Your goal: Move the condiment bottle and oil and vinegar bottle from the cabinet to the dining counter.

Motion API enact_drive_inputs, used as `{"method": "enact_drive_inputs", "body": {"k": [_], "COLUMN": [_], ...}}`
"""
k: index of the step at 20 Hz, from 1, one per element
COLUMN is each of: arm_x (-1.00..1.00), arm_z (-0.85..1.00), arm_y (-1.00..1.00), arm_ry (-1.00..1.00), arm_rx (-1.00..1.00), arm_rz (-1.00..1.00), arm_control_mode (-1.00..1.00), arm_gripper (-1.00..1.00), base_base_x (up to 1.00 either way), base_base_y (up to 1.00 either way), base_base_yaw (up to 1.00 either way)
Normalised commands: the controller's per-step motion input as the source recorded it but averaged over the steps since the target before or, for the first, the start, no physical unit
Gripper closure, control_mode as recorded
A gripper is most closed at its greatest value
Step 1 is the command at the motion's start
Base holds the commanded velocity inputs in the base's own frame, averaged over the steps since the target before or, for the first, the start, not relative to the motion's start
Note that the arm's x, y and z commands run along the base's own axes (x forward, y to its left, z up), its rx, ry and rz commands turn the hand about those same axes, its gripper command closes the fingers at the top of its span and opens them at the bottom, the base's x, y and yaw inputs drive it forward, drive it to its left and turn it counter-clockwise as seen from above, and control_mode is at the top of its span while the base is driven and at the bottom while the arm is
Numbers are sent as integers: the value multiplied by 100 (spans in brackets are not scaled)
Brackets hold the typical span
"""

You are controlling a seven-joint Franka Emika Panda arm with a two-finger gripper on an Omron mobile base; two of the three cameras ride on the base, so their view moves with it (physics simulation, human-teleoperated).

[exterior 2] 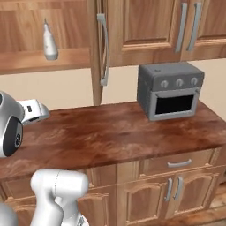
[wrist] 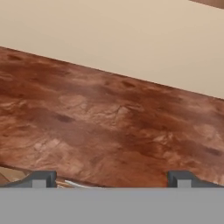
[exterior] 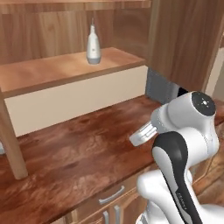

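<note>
Reddish-brown countertop (wrist: 109, 127) spreads beneath the claw (wrist: 111, 178), whose fingers stand wide apart, grasping nothing. Up on the open cabinet (exterior: 65, 72) shelf stands the pale oil and vinegar bottle (exterior: 93, 45), upright, well above and beyond the claw.

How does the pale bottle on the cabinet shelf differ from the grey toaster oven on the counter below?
The oil and vinegar bottle is pale, slim and rounded with a pointed spout; the toaster oven is dark grey, boxy and much bulkier. The bottle stands up on the cabinet shelf; the oven sits lower, on the counter. Both stand upright.
</note>
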Motion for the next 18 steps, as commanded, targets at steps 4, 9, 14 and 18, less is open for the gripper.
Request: {"method": "enact_drive_inputs", "body": {"k": [4,9,14,18], "arm_x": [0,0,0,0], "arm_z": [0,0,0,0], "arm_y": [0,0,0,0], "arm_ry": [0,0,0,0], "arm_rx": [0,0,0,0], "arm_rz": [0,0,0,0], "arm_control_mode": [100,100,100,100], "arm_gripper": [-100,-100,-100,-100], "base_base_x": [74,67,27,25], "base_base_y": [4,14,58,56], "base_base_yaw": [31,30,31,29]}}
